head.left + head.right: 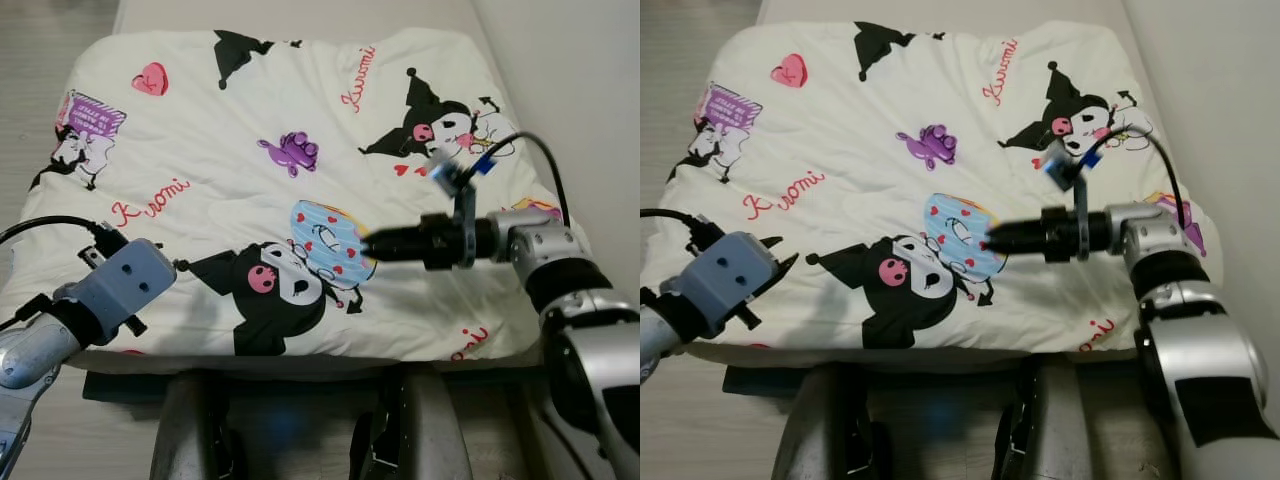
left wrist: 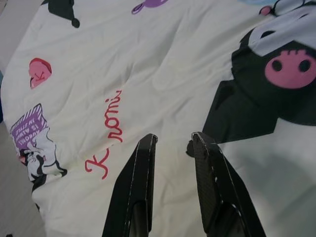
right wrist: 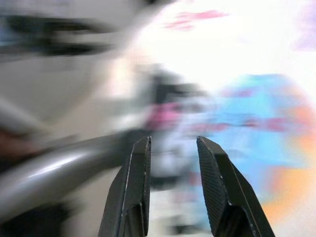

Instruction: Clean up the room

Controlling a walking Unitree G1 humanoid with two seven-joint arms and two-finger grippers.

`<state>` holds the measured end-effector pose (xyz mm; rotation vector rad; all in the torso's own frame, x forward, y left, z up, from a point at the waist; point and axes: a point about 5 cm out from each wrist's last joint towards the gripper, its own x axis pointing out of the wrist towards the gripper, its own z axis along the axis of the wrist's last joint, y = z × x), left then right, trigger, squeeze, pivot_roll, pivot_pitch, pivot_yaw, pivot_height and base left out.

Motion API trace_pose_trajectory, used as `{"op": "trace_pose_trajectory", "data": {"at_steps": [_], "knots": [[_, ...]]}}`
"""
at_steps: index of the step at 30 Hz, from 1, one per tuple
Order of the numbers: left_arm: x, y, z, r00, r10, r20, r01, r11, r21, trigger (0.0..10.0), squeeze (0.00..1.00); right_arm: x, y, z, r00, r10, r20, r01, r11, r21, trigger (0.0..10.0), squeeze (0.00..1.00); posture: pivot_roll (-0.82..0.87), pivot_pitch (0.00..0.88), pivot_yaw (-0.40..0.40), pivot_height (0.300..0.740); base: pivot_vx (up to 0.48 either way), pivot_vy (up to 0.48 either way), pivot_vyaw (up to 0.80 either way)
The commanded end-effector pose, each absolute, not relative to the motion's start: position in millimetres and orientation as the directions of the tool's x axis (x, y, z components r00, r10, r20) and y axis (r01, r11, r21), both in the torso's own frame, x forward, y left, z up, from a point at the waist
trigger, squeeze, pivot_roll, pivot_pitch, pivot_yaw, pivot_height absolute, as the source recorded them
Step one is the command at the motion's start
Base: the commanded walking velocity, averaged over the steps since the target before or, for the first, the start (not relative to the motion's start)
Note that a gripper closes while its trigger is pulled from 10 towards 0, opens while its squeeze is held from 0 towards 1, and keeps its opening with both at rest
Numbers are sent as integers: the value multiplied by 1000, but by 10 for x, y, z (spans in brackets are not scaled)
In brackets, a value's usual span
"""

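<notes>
A white quilt (image 1: 250, 120) printed with black cartoon figures, hearts and red script lies spread over the bed. My right gripper (image 1: 365, 243) reaches leftwards low over its front right part. Its tips are at the blue printed patch (image 1: 325, 235), and the fingers (image 3: 140, 148) stand open with nothing between them. That wrist view is blurred. My left gripper (image 2: 173, 140) hovers over the quilt's front left corner, near the red script (image 2: 106, 143). It is open and holds nothing.
A pale wall (image 1: 580, 60) runs along the bed's right side and light floor (image 1: 40, 60) lies on its left. My own legs (image 1: 300, 430) stand against the front edge, with a dark mat (image 1: 110, 385) under the quilt's front left.
</notes>
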<state>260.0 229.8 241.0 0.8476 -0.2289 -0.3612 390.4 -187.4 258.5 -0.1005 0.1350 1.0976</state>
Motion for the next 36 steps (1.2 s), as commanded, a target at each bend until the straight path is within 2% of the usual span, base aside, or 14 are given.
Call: {"op": "trace_pose_trajectory", "data": {"at_steps": [1, 2, 3, 5, 8, 10, 13, 17, 18, 19, 23, 27, 33, 36], "knots": [[2601, 2315, 2302, 923, -384, 18, 232, 593, 771, 10000, 0, 3935, -1956, 2202, 612, 757, -231, -776, 630, 7, 10000, 0, 88, 493, -26, 564, 0, 0, 0], [2601, 2315, 2302, 923, -384, 18, 232, 593, 771, 10000, 0, 3935, -1956, 2202, 612, 757, -231, -776, 630, 7, 10000, 0, 88, 493, -26, 564, 0, 0, 0], [2618, 2312, 2289, 925, -379, 11, 230, 584, 778, 10000, 0, 3979, -2045, 1984, 791, 563, -240, -582, 813, -11, 10000, 0, 96, 496, -25, 564, 0, 0, 0], [2627, 2311, 2286, 927, -376, 8, 229, 582, 780, 10000, 0, 3964, -2162, 1843, 863, 433, -259, -447, 895, 9, 10000, 0, 98, 495, -21, 564, 0, 0, 0], [2630, 2314, 2284, 928, -374, 7, 228, 581, 781, 10000, 0, 3954, -2211, 1796, 882, 384, -273, -398, 917, 4, 10000, 0, 98, 495, -21, 564, 0, 0, 0], [2626, 2328, 2276, 929, -370, 2, 228, 578, 784, 10000, 0, 3902, -2440, 1682, 928, 197, -317, -216, 976, -26, 10000, 0, 96, 493, -22, 564, 0, 0, 0], [2623, 2341, 2277, 930, -368, 2, 226, 575, 786, 10000, 0, 3842, -2664, 1640, 945, 47, -323, -64, 997, -40, 10000, 0, 99, 491, -21, 564, 0, 0, 0], [2623, 2349, 2283, 930, -367, 3, 224, 573, 788, 10000, 0, 3816, -2775, 1652, 953, -23, -304, 9, 999, -46, 10000, 0, 99, 488, -21, 564, 0, 0, 0], [2622, 2358, 2289, 931, -365, 3, 221, 571, 791, 10000, 0, 3787, -2903, 1690, 956, -97, -276, 93, 995, -29, 10000, 0, 99, 486, -22, 564, 0, 0, 0], [2617, 2373, 2297, 931, -364, 2, 219, 566, 795, 10000, 0, 3726, -3128, 1777, 946, -223, -234, 233, 972, 14, 10000, 0, 100, 486, -23, 564, 0, 0, 0], [2609, 2385, 2290, 932, -362, -3, 220, 559, 799, 10000, 0, 3676, -3269, 1826, 926, -307, -219, 320, 947, 30, 10000, 0, 100, 485, -25, 564, 0, 0, 0], [2566, 2407, 2242, 930, -366, -31, 238, 537, 809, 10000, 0, 3530, -3587, 1935, 865, -462, -195, 475, 879, 24, 10000, 0, 101, 480, -26, 564, 0, 0, 0], [2557, 2442, 2257, 934, -357, -33, 233, 534, 813, 10000, 0, 3502, -3702, 2111, 842, -520, -142, 509, 854, -107, 10000, 0, 101, 480, -24, 564, 0, 0, 0], [2585, 2457, 2309, 938, -347, -1, 205, 553, 808, 10000, 0, 3618, -3583, 2328, 894, -445, -42, 439, 892, -105, 10000, 0, 100, 482, -22, 564, 0, 0, 0]]}}
